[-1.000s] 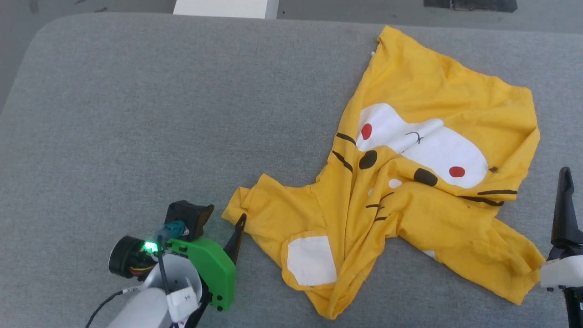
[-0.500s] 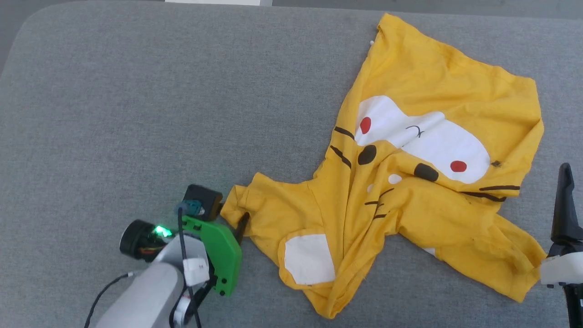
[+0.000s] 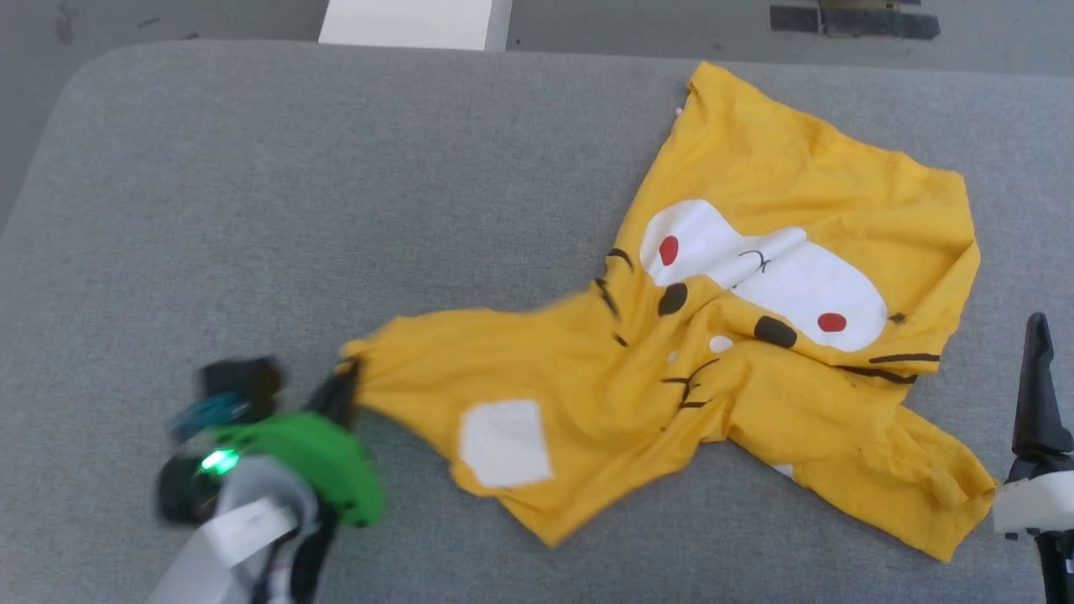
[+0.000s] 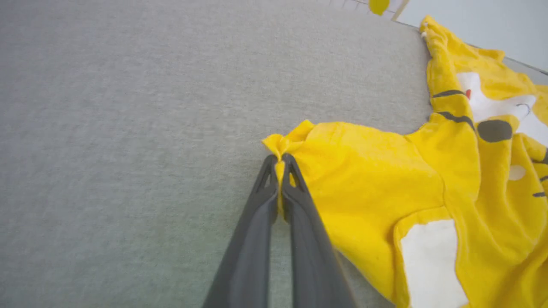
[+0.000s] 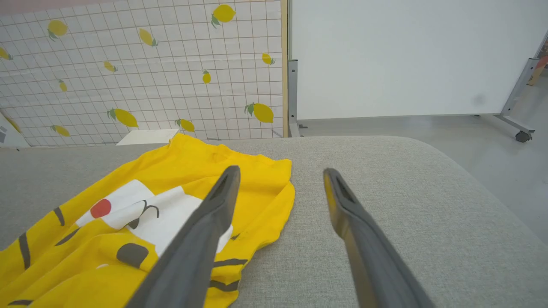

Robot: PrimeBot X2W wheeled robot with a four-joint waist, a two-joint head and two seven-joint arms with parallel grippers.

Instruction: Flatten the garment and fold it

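We see the bright yellow short-sleeved cloth T-shirt (image 3: 780, 210), printed with a cartoon tiger face, lying crumpled on the grey fabric-covered padded surface (image 3: 252, 193). In the head view it spreads from the middle out toward 3 o'clock, print side up, with one sleeve corner stretched toward 8 o'clock. Our left gripper (image 4: 280, 169), two long dark fingers on a green housing, sits at 8 o'clock in the head view and is blurred there. In its own wrist view the jaws are pressed together, with a small bunch of the yellow sleeve edge pinched between the tips. Our right gripper (image 5: 281, 172) sits at 4 o'clock, just beside the shirt's near right corner, with its jaws spread wide and holding nothing. In its wrist view one finger lies over the cloth and the other over bare grey surface.
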